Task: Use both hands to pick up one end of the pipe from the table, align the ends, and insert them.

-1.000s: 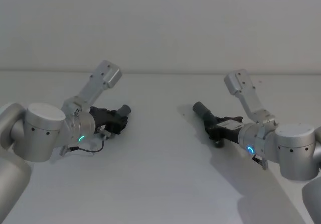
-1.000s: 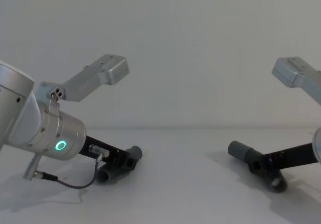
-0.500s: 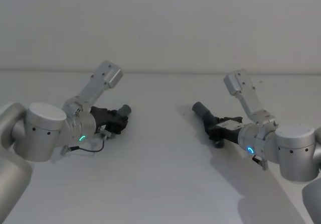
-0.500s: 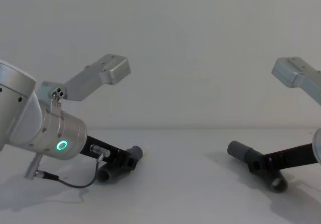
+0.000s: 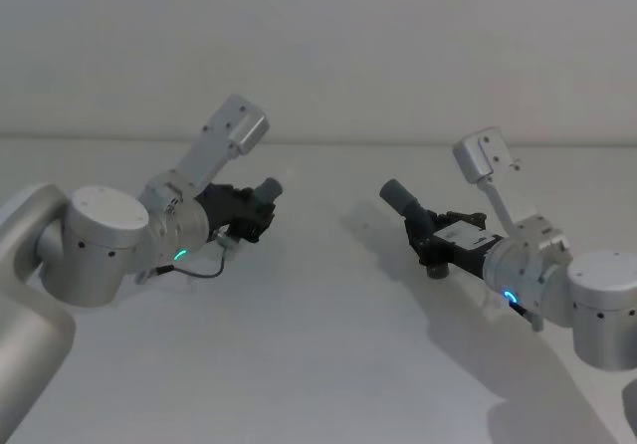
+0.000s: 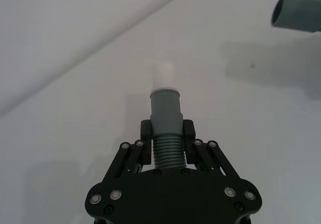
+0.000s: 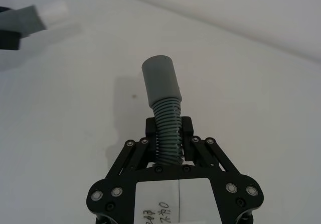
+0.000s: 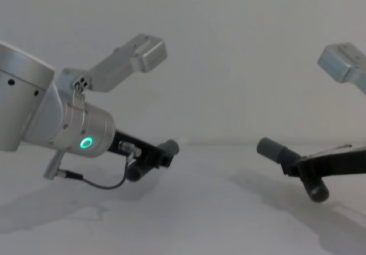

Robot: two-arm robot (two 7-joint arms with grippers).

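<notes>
Both hands hold a pipe piece above the white table (image 5: 318,364). My left gripper (image 5: 249,211) (image 6: 167,132) (image 8: 153,156) is shut on the ribbed body of the left piece (image 6: 167,151), whose grey cuff (image 6: 165,108) and narrower white tip (image 6: 163,76) point toward the middle. My right gripper (image 5: 424,241) (image 7: 169,129) (image 8: 300,169) is shut on the ribbed body of the right piece (image 7: 168,126), and its plain open cuff (image 7: 160,81) (image 5: 396,197) faces the left piece. A wide gap separates the two ends.
A plain pale wall rises behind the table's far edge (image 5: 338,143). A thin black cable (image 8: 103,182) hangs under the left wrist. Shadows of both arms fall on the table below them.
Both grippers have risen off the table with their pipe pieces. The left piece moved up and toward the middle, and its white tip now shows.
</notes>
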